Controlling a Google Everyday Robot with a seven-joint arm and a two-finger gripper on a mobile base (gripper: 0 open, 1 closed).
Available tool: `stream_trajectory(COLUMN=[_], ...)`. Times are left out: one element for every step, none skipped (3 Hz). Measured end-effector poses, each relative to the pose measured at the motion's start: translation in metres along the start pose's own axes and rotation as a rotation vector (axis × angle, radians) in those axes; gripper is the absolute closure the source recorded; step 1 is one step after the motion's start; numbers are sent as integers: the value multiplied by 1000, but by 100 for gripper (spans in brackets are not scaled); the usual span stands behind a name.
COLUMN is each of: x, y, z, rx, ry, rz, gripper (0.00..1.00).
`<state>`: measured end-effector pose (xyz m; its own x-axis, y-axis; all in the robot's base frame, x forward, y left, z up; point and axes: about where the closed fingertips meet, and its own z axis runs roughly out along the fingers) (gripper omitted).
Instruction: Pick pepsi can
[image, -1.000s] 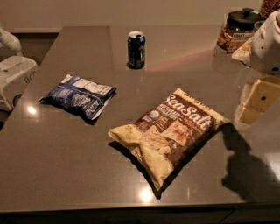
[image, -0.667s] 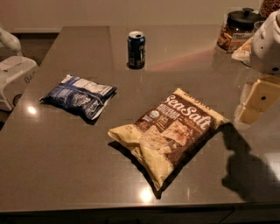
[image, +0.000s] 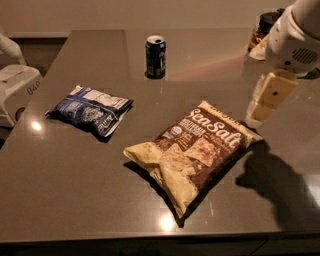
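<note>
The pepsi can (image: 155, 56), dark blue with a silver top, stands upright at the far middle of the dark table (image: 75, 190). My gripper (image: 262, 107) hangs at the right side, above the table just beyond the right end of the sea salt chip bag. It is well to the right of the can and nearer the camera, and holds nothing that I can see. Its white arm reaches in from the top right corner.
A tan and brown sea salt chip bag (image: 192, 150) lies in the middle front. A flat blue-and-white snack bag (image: 90, 110) lies at the left. A dark-lidded jar (image: 262, 30) stands at the far right behind the arm. A white object (image: 15, 90) sits off the left edge.
My arm and gripper have shifted slightly left. The can and both bags have not moved.
</note>
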<state>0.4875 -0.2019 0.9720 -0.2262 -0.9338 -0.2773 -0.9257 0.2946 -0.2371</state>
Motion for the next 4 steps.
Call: stream_trajectory(x=[-18, -42, -83, -112], y=[-29, -68, -130, -169], z=[18, 41, 77, 99], rx=[10, 36, 94, 144], ry=[-51, -114, -216, -266], rz=[30, 77, 194, 280], gripper=[0, 0, 0, 0])
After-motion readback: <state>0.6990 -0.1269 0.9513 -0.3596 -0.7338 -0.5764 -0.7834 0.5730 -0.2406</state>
